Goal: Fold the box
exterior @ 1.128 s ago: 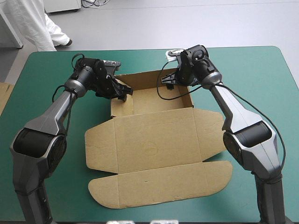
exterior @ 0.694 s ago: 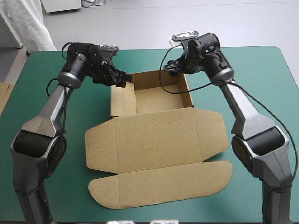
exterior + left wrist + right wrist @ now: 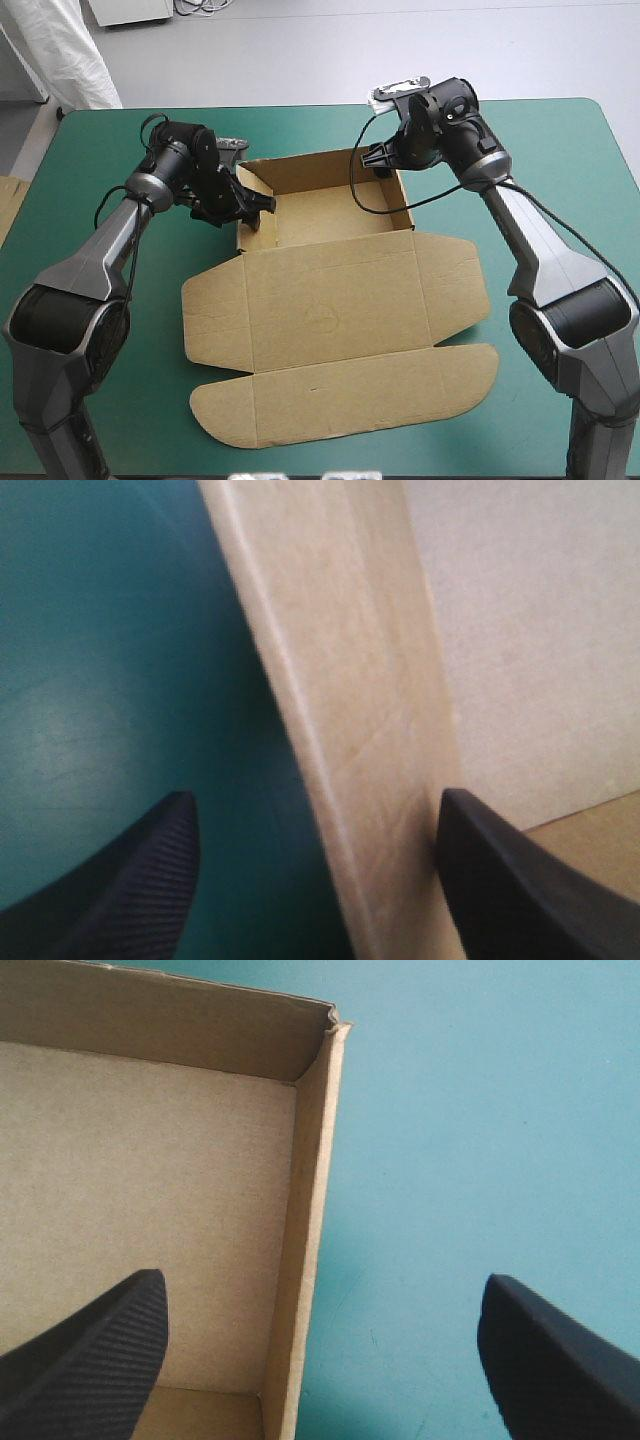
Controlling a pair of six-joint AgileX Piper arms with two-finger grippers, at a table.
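Brown board box [image 3: 330,290], shallow tray, lid flat, left gripper spread open astride its left side wall, right gripper spread open well above its right side wall

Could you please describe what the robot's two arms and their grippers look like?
The left arm and the right arm both have smooth, tapering silver-grey shells with glossy black joint housings and black wrists. The left gripper and the right gripper each carry two broad black fingers, curved like fins, with a fine ribbed texture. I see no markings on them.
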